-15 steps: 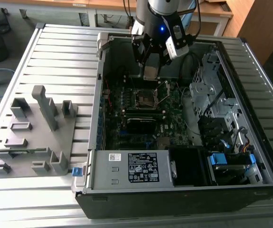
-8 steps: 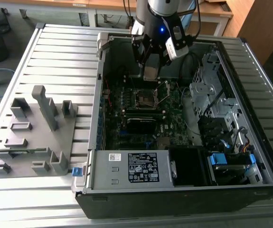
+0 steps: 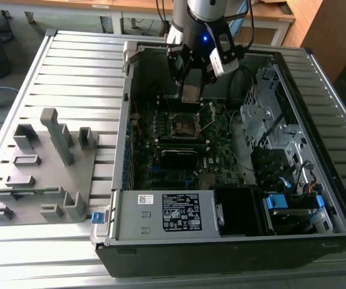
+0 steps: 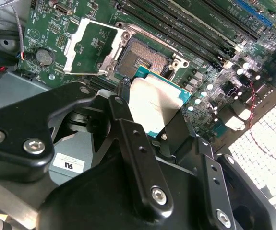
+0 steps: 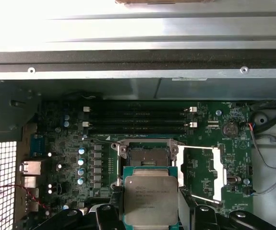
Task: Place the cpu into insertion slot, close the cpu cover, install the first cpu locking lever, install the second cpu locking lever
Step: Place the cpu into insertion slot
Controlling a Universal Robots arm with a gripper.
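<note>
Fingers: the black fingers [image 4: 178, 128] are clamped on opposite edges of the cpu, one on each side.
Cpu: the small flat square cpu [image 5: 150, 199] with a dull silver-grey metal top and a green rim is held flat, top face towards both wrist cameras. In the exterior view it hangs [image 3: 191, 93] above the board, not seated.
Insertion slot: the square black insertion slot [image 5: 145, 157] with a silvery metal rim lies open and bare on the board. In both wrist views the cpu covers part of its near edge.
Cpu cover: the thin silvery square-frame cpu cover [image 5: 218, 172] is swung open and lies beside the slot, with green board showing through its cut-out [image 4: 74, 46].
Motherboard: the dark green motherboard [image 5: 210, 124] sits on the floor of an open grey computer case [image 3: 160, 241].
Desk: the case rests on a slatted grey metal desk [image 3: 76, 66]. A grey fixture plate with upright blocks [image 3: 40, 174] lies at the exterior view's left of the case.
</note>
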